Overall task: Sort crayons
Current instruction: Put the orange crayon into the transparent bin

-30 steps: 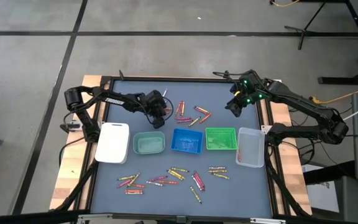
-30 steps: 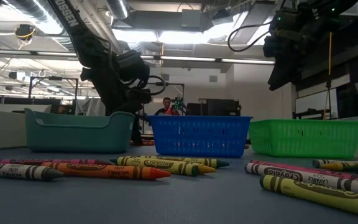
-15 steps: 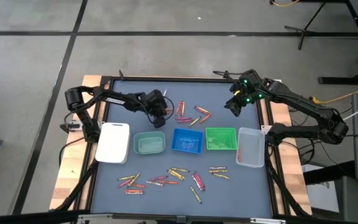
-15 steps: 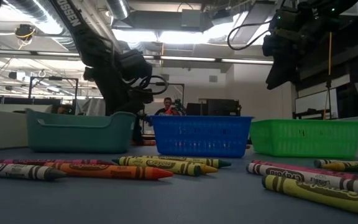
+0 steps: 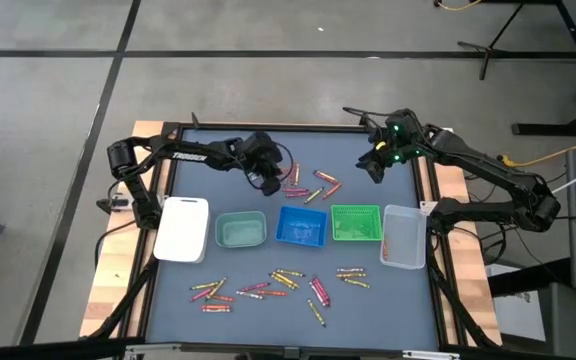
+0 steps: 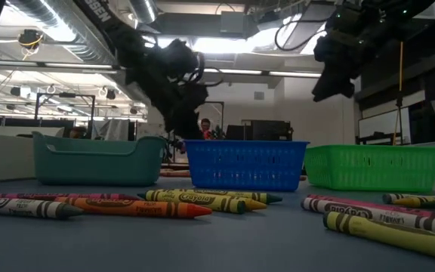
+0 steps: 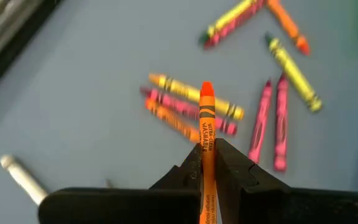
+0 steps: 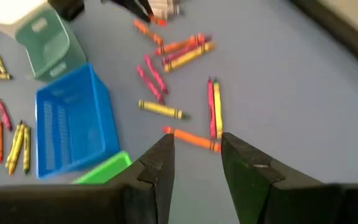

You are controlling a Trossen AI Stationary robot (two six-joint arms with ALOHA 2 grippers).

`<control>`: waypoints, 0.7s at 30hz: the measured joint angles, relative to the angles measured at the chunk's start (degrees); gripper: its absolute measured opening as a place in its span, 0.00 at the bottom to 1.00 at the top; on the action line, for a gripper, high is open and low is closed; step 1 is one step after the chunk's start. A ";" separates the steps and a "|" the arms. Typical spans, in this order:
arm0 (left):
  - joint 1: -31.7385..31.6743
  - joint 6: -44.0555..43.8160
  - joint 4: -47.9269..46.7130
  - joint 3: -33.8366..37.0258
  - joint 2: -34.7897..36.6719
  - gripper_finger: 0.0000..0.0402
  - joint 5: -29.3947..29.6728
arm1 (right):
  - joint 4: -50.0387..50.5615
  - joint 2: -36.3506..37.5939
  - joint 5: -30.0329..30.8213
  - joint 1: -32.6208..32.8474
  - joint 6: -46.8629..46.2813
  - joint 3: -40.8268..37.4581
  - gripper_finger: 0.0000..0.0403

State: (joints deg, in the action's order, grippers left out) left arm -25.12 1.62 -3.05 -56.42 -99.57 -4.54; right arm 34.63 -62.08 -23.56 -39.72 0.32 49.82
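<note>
Blue-grey mat (image 5: 218,160) | left gripper (image 7: 208,163) clamps orange crayon (image 7: 206,124) | label "WASHABLE"

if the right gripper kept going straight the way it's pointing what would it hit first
Probably the orange crayon lying on the table: in the right wrist view it sits just ahead of the gap of the open right gripper. Depth is hard to judge, so bare table beside it is possible.

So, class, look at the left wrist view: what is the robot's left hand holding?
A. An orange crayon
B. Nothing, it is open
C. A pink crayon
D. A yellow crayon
A: the left hand is shut on an orange crayon, whose tip sticks out past the fingers, above the loose crayons lying on the table.
</note>
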 joint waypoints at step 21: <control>5.33 0.03 34.45 -6.06 0.20 0.02 -0.06 | -30.16 -5.31 -16.48 0.02 -0.04 0.00 0.32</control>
State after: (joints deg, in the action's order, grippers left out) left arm -19.79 1.65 31.40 -62.48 -99.37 -4.59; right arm 4.47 -67.40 -40.04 -39.70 0.27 49.82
